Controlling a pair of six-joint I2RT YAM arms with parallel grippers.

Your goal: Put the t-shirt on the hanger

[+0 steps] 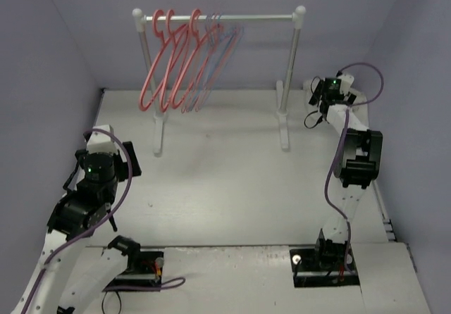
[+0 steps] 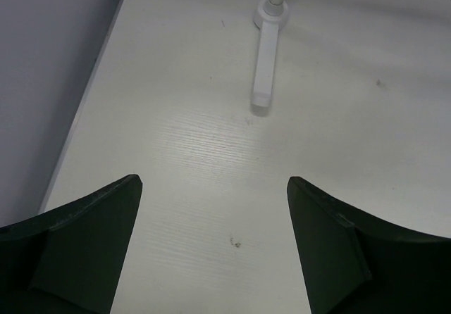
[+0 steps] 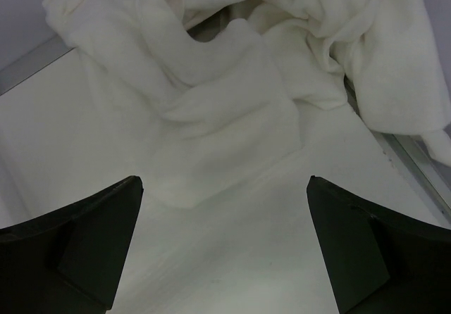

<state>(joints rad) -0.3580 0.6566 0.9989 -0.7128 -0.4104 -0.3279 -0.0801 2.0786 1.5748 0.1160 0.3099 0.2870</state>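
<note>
My right gripper is nearest, jaws spread wide and empty over the crumpled white t-shirt at the table's edge. My left gripper gapes too, holding nothing. The light-blue hanger hangs on the rack beside the pink hangers.

The left arm and right arm are built of white links joined by bulky black joint housings. A purple cable loops along each, and a small green light glows near each wrist. Black base blocks at the bottom of the frame carry red wiring. The left gripper and right gripper have dark, matte, wedge-shaped fingers.
</note>
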